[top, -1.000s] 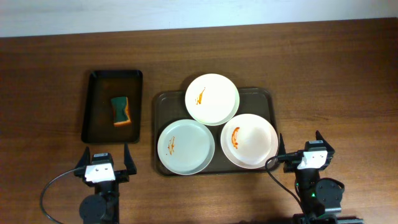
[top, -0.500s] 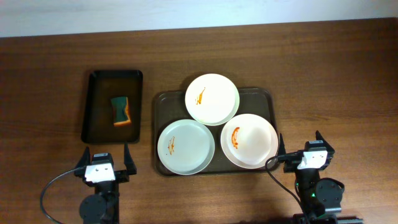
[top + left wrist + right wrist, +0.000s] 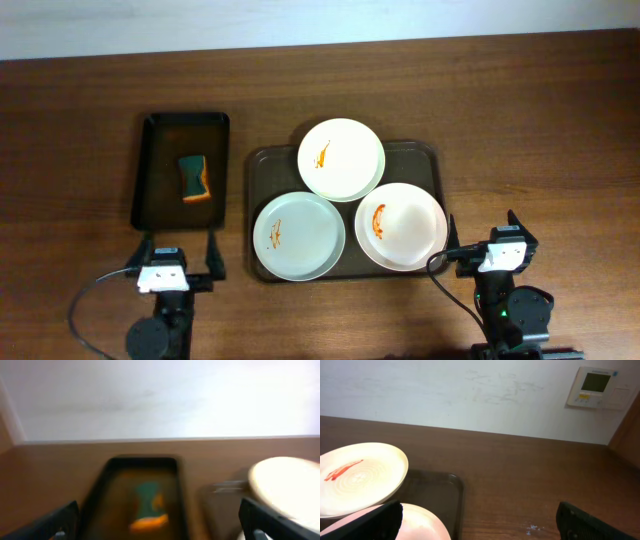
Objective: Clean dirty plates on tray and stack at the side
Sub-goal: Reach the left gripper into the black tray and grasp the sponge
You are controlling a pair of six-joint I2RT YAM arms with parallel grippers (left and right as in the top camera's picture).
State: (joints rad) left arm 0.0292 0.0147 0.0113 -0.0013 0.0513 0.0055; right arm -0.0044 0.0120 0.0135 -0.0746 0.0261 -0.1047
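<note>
Smeared plates (image 3: pixel 341 159), tray (image 3: pixel 412 162), possibly thermostat (image 3: pixel 596 387), lettering unreadable

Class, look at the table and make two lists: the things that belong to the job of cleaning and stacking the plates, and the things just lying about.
Belong to the job: three round pale sauce-smeared plates; large dark brown rectangular tray; green and orange sponge in the narrow black tray.
Just there: white wall control panel; brown wooden table.
</note>
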